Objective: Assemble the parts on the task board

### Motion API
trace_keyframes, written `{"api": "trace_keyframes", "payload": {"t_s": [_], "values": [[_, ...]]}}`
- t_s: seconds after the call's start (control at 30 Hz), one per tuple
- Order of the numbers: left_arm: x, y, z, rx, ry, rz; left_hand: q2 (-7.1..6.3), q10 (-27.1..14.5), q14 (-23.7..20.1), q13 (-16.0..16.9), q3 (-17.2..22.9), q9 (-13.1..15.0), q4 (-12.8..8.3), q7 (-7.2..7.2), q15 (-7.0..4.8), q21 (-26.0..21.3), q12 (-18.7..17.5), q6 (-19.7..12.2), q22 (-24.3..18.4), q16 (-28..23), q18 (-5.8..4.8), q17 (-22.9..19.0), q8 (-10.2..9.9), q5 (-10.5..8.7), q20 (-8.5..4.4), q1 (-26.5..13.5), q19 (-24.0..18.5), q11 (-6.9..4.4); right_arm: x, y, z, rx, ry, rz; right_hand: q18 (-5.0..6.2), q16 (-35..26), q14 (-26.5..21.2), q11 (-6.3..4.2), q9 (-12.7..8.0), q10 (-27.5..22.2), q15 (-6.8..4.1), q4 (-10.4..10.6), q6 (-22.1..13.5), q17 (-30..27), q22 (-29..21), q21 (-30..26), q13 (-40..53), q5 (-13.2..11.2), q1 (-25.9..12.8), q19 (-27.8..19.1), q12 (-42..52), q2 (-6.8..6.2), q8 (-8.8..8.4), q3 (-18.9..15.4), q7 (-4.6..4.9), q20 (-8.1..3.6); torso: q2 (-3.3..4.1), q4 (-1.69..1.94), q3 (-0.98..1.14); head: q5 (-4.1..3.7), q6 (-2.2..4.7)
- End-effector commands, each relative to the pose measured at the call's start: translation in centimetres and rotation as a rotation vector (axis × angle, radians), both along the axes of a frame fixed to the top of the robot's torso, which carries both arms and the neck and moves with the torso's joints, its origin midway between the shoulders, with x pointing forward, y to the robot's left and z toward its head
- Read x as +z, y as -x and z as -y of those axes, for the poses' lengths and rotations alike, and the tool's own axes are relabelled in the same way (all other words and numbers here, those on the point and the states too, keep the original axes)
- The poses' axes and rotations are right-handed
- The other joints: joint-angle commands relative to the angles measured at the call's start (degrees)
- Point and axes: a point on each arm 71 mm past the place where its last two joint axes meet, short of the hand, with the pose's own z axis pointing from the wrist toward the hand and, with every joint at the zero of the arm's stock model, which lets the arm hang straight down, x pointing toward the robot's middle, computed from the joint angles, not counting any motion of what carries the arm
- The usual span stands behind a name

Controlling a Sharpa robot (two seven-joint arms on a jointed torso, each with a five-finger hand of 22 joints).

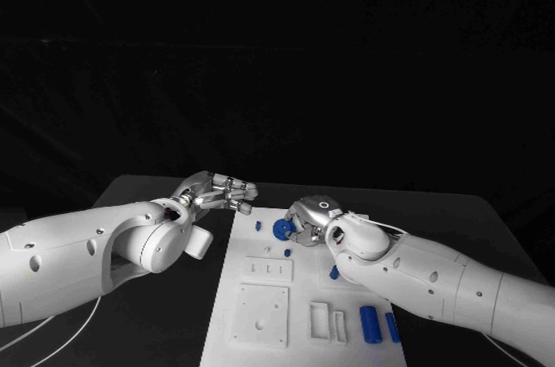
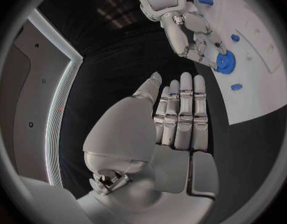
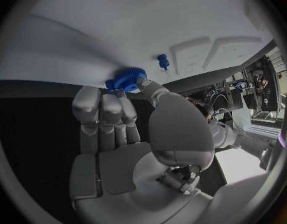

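Note:
The white task board (image 1: pixel 232 335) lies in the middle of the table. A blue gear (image 1: pixel 281 229) sits at the board's far end, and my right hand (image 1: pixel 308 219) pinches it between thumb and fingers. The right wrist view shows the gear (image 3: pixel 126 78) at the fingertips of the right hand (image 3: pixel 125 129), close to the board's edge. My left hand (image 1: pixel 220 192) hovers just left of the board's far corner and holds nothing. Its fingers (image 2: pixel 180 114) are stretched out side by side, pointing toward the gear (image 2: pixel 225 62).
Small blue pieces lie near the gear: a peg (image 1: pixel 254 223), another (image 1: pixel 288 252), and one (image 1: pixel 334 272) beside my right forearm. Two blue cylinders (image 1: pixel 370 323) lie at the board's near right. White recessed blocks (image 1: pixel 264 311) take up the board's near half.

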Motion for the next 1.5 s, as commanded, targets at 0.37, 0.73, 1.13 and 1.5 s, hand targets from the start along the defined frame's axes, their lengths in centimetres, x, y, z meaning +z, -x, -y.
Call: {"api": "trace_keyframes", "payload": {"t_s": [0.37, 0.73, 1.13, 1.5], "values": [[0.2, 0.0, 0.0, -0.010, 0.001, 0.008, 0.23, -0.4, -0.2, 0.0, 0.0, 0.0, -0.1, -0.05, 0.03, -0.1, -0.4, -0.5, 0.0, 0.1, -0.35, -0.1, -0.1, -0.26, 0.05, -0.4, -0.4, -0.06, -0.8, 0.0, 1.1, -0.011, -0.008, -0.070, 0.19, -0.2, 0.0, 0.36, 0.1, -0.1, 0.42, 0.1, 0.3, 0.0, 6.2, 0.2, 0.0, -0.4, -1.5, 3.2, 0.2, 0.14, 0.00, 0.4, 0.01, 0.43, -0.03, -0.05, 0.02, -0.35, -0.04], [0.2, 0.0, -0.2, -0.006, 0.001, 0.008, 0.19, -0.6, -0.2, 0.0, 0.0, 0.0, 0.0, -0.03, 0.04, -0.2, -0.4, -0.6, 0.0, 0.1, -0.34, -0.1, -0.1, -0.24, 0.07, -0.4, -0.3, -0.02, -0.8, 0.1, 2.3, -0.031, -0.043, -0.062, 0.28, -0.2, 0.1, 0.35, 0.1, -0.1, 0.43, 0.3, 0.3, 0.0, 6.2, 0.2, 0.0, 0.7, -1.8, 3.3, 0.3, 0.24, 0.03, 0.7, 0.07, 0.43, -0.08, 0.02, -0.02, -0.63, 0.08], [0.3, -0.1, -0.6, 0.005, 0.000, 0.011, 0.09, -0.7, -0.2, 0.0, 0.0, 0.0, 0.0, 0.01, 0.05, -0.3, -0.4, -0.7, -0.1, 0.1, -0.32, -0.1, -0.1, -0.27, 0.08, -0.2, -0.3, 0.02, 2.3, 1.1, 6.2, -0.054, -0.245, 0.003, 0.47, -0.3, 0.0, 0.25, 0.1, 0.1, 0.41, -0.5, 1.1, -0.1, 6.2, 0.1, 0.1, 1.1, -1.1, 3.3, 0.4, -0.58, 0.02, 0.0, -0.06, 0.47, -0.11, -0.32, 0.12, -1.27, 0.57], [0.3, -0.4, -1.0, 0.013, -0.002, 0.014, 0.06, -0.6, -0.1, 0.0, 0.1, 0.0, -0.2, -0.02, 0.02, -0.3, -0.4, -0.5, -0.1, 0.1, -0.32, -0.1, -0.1, -0.26, 0.05, 0.0, -0.2, -0.03, 3.9, 0.9, 13.3, -0.072, -0.323, -0.099, 0.43, -0.6, -0.1, 0.72, 0.1, -0.4, 0.70, -2.1, 0.8, -0.1, 6.3, 0.2, -0.3, 3.1, 6.1, 3.0, 0.0, 0.77, 0.04, -13.2, 0.27, 0.76, -0.42, -1.37, 0.71, -2.20, 1.00]]}}
